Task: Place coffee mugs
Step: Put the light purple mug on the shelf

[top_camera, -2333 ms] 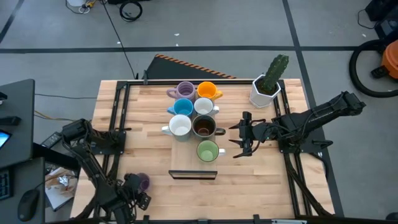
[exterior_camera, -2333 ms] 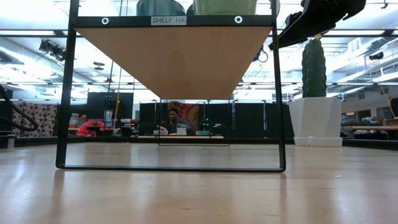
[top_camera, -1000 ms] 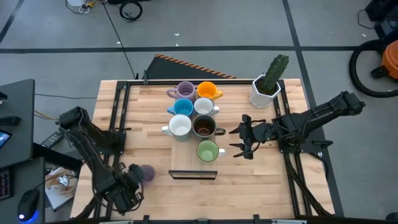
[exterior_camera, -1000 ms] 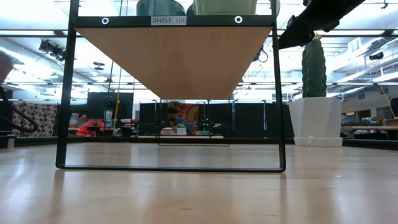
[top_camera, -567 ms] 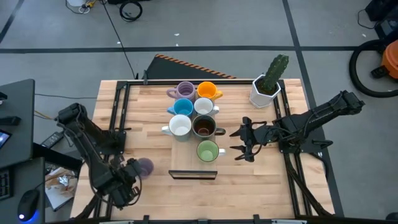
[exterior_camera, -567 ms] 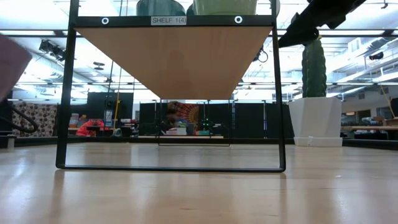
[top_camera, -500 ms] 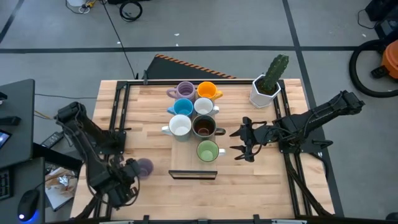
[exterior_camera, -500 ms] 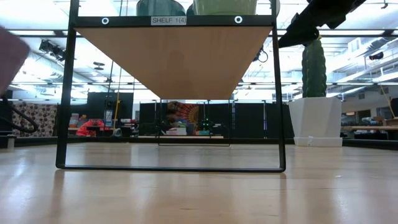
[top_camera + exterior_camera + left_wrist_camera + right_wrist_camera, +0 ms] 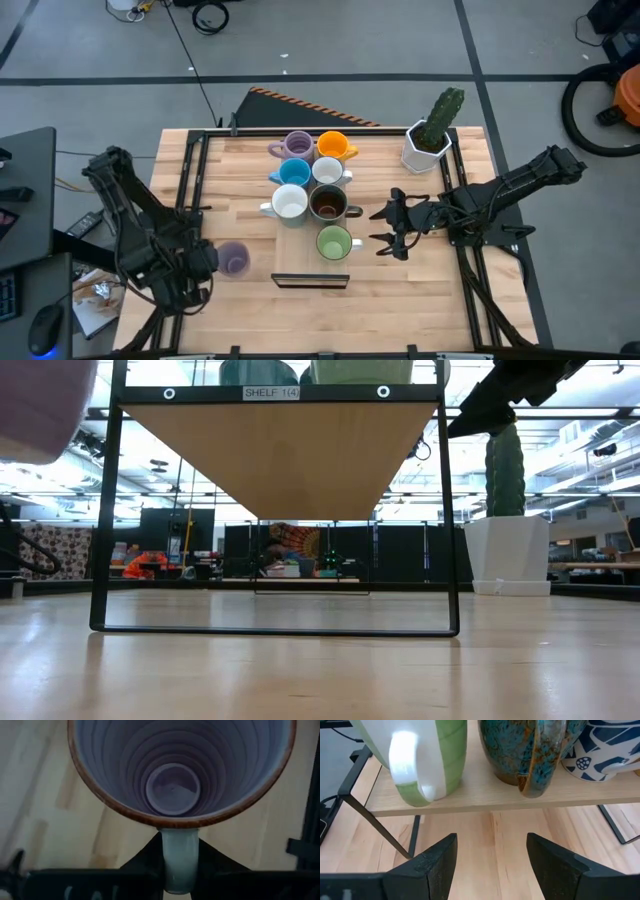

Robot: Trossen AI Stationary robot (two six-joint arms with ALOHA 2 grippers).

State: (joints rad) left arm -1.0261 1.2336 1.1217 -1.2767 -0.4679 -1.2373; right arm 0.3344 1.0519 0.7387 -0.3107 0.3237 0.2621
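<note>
The left pincer [image 9: 212, 262] grips a lilac ridged ceramic mug [image 9: 233, 259] by its handle, holding it in the air over the wooden tabletop [image 9: 240, 320] left of the small black-framed wooden shelf [image 9: 311, 281]. Seven more mugs stand on that shelf, the green mug [image 9: 333, 242] nearest its front. The right pincer [image 9: 384, 229] hangs released just beside the green mug.

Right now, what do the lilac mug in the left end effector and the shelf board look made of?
Lilac mug: likely glazed ceramic, with throwing rings inside, a brown rim and a glossy handle. Shelf board: light wood or wood laminate, matte, faint grain, on a black metal frame.
</note>
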